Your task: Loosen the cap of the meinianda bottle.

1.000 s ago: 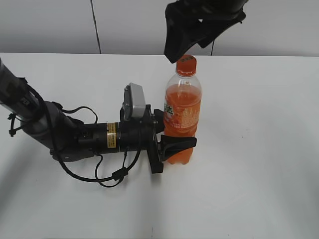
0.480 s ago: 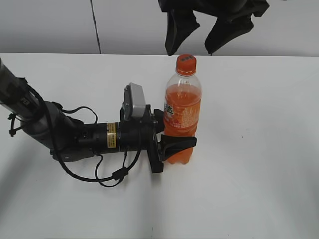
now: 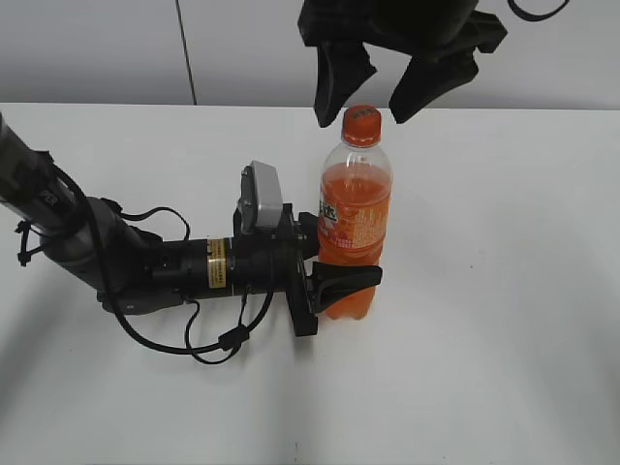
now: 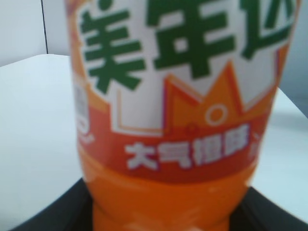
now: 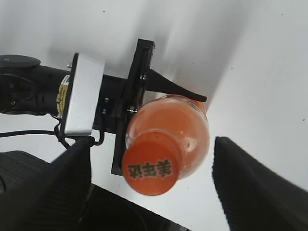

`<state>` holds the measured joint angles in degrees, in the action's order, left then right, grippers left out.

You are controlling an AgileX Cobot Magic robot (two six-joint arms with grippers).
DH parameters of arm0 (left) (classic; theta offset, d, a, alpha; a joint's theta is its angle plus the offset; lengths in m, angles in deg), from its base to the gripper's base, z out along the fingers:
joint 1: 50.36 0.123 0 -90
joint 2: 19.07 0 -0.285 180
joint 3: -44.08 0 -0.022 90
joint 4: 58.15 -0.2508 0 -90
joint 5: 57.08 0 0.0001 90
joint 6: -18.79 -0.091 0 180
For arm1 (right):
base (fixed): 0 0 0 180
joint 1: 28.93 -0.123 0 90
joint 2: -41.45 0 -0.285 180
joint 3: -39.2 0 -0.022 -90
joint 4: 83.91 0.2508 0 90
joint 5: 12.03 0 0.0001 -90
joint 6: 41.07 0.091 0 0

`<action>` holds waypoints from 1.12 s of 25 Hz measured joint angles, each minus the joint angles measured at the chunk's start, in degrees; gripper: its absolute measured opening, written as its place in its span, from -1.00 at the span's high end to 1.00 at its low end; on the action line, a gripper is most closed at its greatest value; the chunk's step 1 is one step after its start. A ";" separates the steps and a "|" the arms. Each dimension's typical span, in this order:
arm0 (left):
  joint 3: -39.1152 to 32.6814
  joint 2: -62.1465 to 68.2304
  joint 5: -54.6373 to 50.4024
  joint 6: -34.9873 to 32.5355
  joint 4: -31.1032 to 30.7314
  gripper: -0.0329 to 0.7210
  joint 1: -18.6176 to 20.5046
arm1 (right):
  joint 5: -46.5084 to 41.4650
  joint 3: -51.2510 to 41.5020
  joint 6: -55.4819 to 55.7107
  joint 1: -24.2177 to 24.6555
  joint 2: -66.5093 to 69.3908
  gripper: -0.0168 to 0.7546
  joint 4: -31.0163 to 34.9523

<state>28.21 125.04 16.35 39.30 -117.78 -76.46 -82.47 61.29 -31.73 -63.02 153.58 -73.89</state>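
Observation:
The meinianda bottle [image 3: 355, 228] stands upright on the white table, full of orange drink, and its label [image 4: 178, 82] fills the left wrist view. My left gripper [image 3: 341, 283] lies low on the table and is shut on the bottle's waisted lower body [image 4: 168, 202], with dark fingers [image 4: 43, 216] at both sides. The orange cap [image 3: 361, 124] sits on top. My right gripper [image 3: 360, 116] hangs over it, open, one finger [image 3: 334, 82] on each side and apart from it. From above, the cap [image 5: 151, 168] lies between the wide-apart fingers [image 5: 255, 187] of that gripper [image 5: 150, 147].
The left arm [image 3: 126, 262] lies along the table left of the bottle, with its silver camera block [image 3: 262, 199] and a loose cable loop [image 3: 208, 344]. A grey wall [image 3: 116, 48] rises behind the table's far edge.
The right gripper has turned above the cap; its fingers, already apart above it earlier, now straddle it and have come slightly lower. The left gripper and bottle have not moved.

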 joint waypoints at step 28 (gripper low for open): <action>0.00 0.00 0.00 -0.02 0.06 -0.11 0.00 | 0.13 -0.92 -28.94 0.00 0.00 0.26 0.29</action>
<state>28.21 125.04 16.35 39.28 -117.72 -76.46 -82.34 60.37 -60.67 -63.02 153.58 -73.60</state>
